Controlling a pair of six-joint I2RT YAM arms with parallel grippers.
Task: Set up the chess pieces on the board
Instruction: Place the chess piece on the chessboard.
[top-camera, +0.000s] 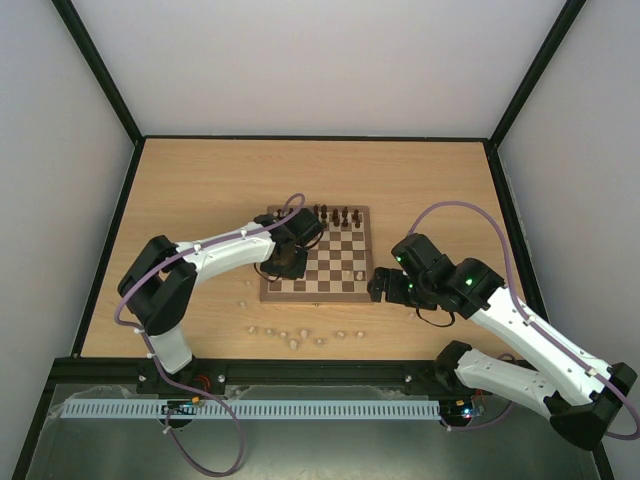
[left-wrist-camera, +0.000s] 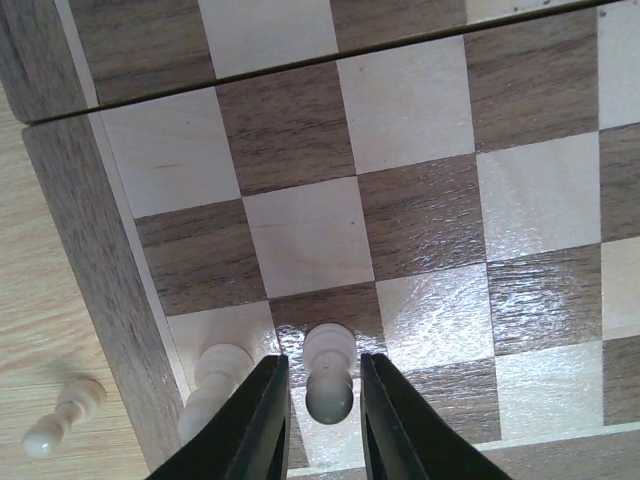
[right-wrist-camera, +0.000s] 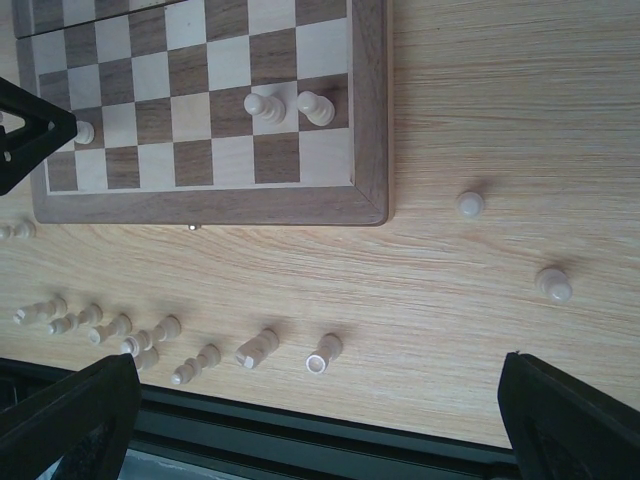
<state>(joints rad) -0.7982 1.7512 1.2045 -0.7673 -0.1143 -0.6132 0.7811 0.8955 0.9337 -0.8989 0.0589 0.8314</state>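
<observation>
The board (top-camera: 315, 296) lies mid-table with dark pieces (top-camera: 335, 215) along its far row. My left gripper (top-camera: 285, 262) hangs over the board's near left corner. In the left wrist view its jaws (left-wrist-camera: 325, 375) stand open around an upright cream pawn (left-wrist-camera: 329, 395), with a thin gap on each side. A second cream pawn (left-wrist-camera: 215, 375) stands one square to the left. My right gripper (top-camera: 378, 285) is just off the board's right edge, wide open and empty (right-wrist-camera: 320, 380). Two more cream pawns (right-wrist-camera: 268, 105) stand on the board (right-wrist-camera: 220, 205).
Several loose cream pieces (top-camera: 295, 338) lie on the tabletop in front of the board, also seen in the right wrist view (right-wrist-camera: 258, 348). Two cream pawns (right-wrist-camera: 470, 204) (right-wrist-camera: 553, 284) stand on the table right of the board. One pawn (left-wrist-camera: 62, 415) lies left of the board.
</observation>
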